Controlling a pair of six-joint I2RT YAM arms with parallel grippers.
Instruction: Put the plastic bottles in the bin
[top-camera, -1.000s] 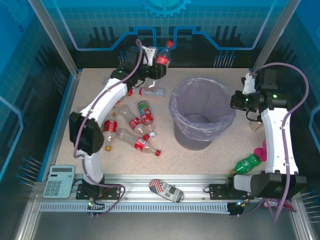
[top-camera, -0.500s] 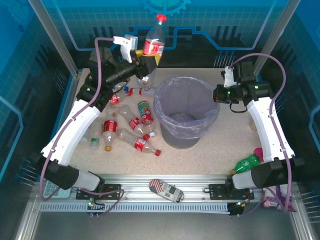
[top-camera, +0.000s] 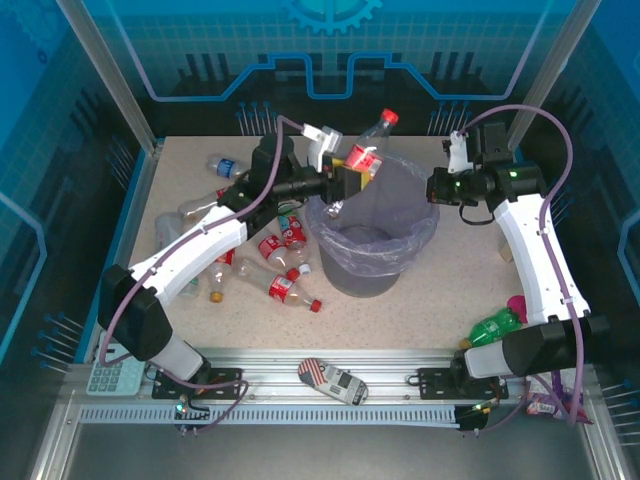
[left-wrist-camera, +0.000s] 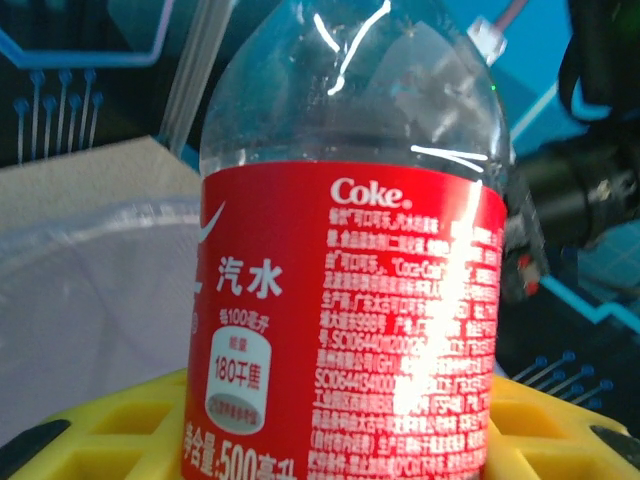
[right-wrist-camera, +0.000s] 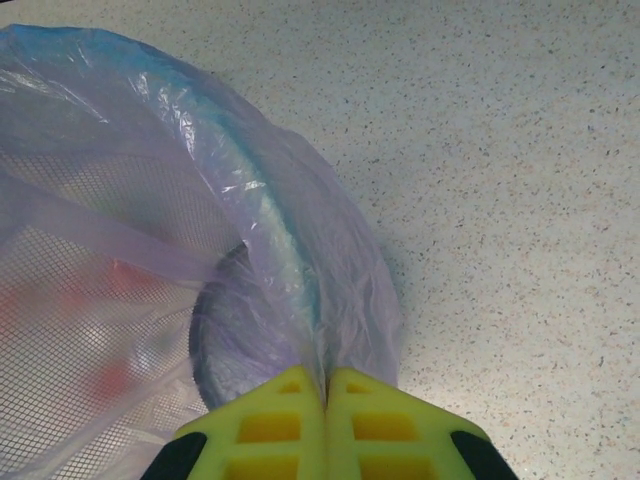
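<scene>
The left gripper (top-camera: 352, 174) is clamped on a red-labelled bottle (top-camera: 364, 156), holding it low on the body with the red cap tipped up toward 1 o'clock. In the top view the bottle hangs at about 11 o'clock of the bin (top-camera: 375, 278), close to the lavender-lined rim rather than plainly over the middle. The right gripper (right-wrist-camera: 326, 378) is closed at roughly 2 o'clock of the rim, and a fold of the liner runs into the seam between its fingers, so it appears to pinch the bag and steady the bin. The step in hand looks like the drop. To do it well, the bottle's base should travel toward 5 o'clock until it sits over the open mouth. The jaws should part only there, or the light bottle may glance off the rim. The right grip should hold while it falls. The loose bottles (top-camera: 283, 288) lie at 9 o'clock of the bin, awaiting their turn.
</scene>
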